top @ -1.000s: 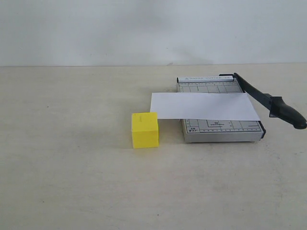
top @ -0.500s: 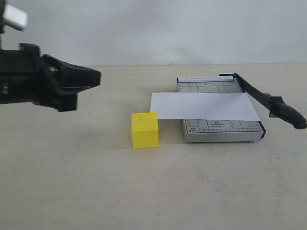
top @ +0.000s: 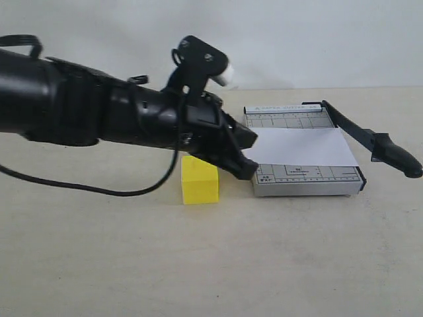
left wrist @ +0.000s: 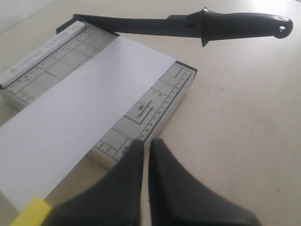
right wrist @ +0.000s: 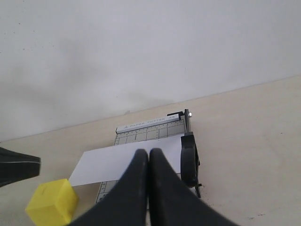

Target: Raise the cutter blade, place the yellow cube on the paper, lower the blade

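Left tool (left wrist: 145, 147) clenched, empty | cutter blade (top: 357, 134) stiff, hinged, not yet raised | take thick handle (top: 396, 158) at base's (top: 304, 177) 3 o'clock (probably light, grippy)

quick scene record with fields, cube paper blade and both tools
cutter: cutter base with paper flat across it
blade: cutter blade low at base's right side, no tool on it
cube: yellow cube on table, left of base, off the paper
left arm: left tool shut, empty, tips near base's front edge
right arm: right tool shut, empty, back from cutter
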Tool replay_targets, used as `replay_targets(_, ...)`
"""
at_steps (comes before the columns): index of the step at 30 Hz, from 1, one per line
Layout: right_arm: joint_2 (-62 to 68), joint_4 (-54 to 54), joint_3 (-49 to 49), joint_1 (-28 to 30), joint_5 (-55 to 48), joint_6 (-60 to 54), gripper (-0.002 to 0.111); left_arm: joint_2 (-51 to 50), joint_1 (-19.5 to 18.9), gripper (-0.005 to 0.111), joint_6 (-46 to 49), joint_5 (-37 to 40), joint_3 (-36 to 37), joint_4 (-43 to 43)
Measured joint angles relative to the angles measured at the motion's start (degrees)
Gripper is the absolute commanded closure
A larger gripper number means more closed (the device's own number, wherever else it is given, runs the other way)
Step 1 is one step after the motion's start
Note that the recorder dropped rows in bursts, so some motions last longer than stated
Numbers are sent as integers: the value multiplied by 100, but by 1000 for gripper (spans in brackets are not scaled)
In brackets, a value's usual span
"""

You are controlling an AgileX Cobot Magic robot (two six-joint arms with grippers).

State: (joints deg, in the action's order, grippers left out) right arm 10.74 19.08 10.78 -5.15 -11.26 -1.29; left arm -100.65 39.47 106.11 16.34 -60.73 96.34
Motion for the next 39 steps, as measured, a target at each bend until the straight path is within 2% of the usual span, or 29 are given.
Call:
replay_targets(4,0,0,0,0,0,-10,108,-620,309,102,0,-18,-626,0)
replay_targets(9,0,0,0,0,0,-10,108,-1238,568,102,208,-416,-1414,7)
replay_targets(18,0,0,0,0,0,-10,108,-2083,616,102,798,-1176,-2334,7)
replay_targets(39,0,0,0,0,41,1,108,-2773,616,102,1351,-1957,-2713,-32)
